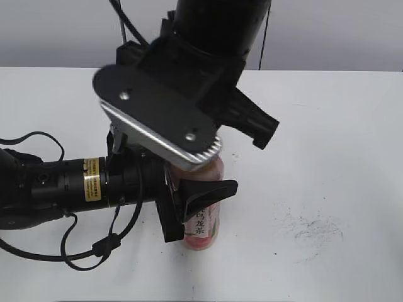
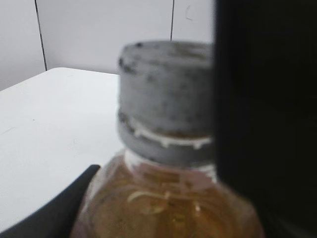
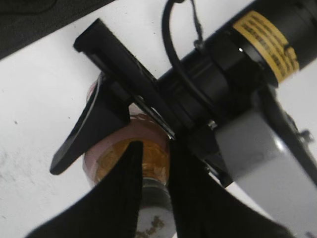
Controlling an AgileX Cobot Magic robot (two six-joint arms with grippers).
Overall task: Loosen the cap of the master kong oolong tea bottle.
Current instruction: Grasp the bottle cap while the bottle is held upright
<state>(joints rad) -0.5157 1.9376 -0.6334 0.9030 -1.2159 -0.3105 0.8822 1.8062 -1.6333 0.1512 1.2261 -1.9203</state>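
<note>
– Right gripper (image 3: 156,198) fills the close view, coming down from above; its two dark fingers are pinched on the cap (image 2: 166,101)

– And the master kong oolong tea bottle (image 1: 206,217)?

– Upright on the white table (image 1: 327,126), its body clamped between the left gripper's (image 1: 189,204) fingers, which reach in from the side

A robot lab or test room, by the look of it. A plain white bench (image 1: 340,157), scuffed with grey marks at its right part, carries the work. Behind the bench runs a bare pale grey wall (image 1: 56,31) with thin dark seams. Black cables (image 1: 94,248) trail over the bench's left side.
</note>
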